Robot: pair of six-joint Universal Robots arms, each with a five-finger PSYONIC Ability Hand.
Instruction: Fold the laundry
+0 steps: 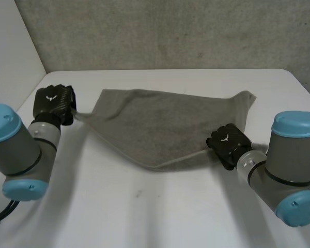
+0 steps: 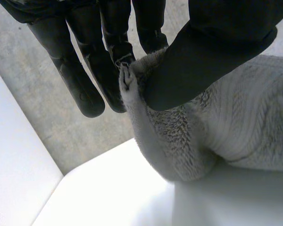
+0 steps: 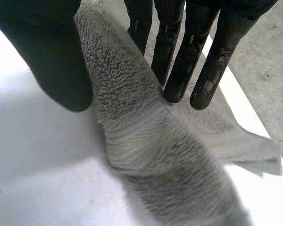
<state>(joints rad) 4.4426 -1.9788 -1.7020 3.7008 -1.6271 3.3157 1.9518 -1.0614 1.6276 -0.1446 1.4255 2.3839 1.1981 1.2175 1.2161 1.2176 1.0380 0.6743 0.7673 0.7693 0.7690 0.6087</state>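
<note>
**Grey towel pinched at one corner, by the left hand**

A grey terry towel (image 1: 165,121) lies spread on the white table (image 1: 144,206). Its near edge dips to a point between the two hands.

The left hand (image 1: 52,103) is at the towel's left corner. In the left wrist view its thumb (image 2: 212,52) presses that corner against the straight fingers (image 2: 85,80), so this hand grips the towel.

The right hand (image 1: 228,143) is at the towel's near right corner. In the right wrist view the cloth runs up between the thumb and the fingers of this hand but is not pinched there.

The towel's far right corner is bent up off the table, beyond the right hand. A grey wall (image 1: 170,31) stands behind the towel.
</note>
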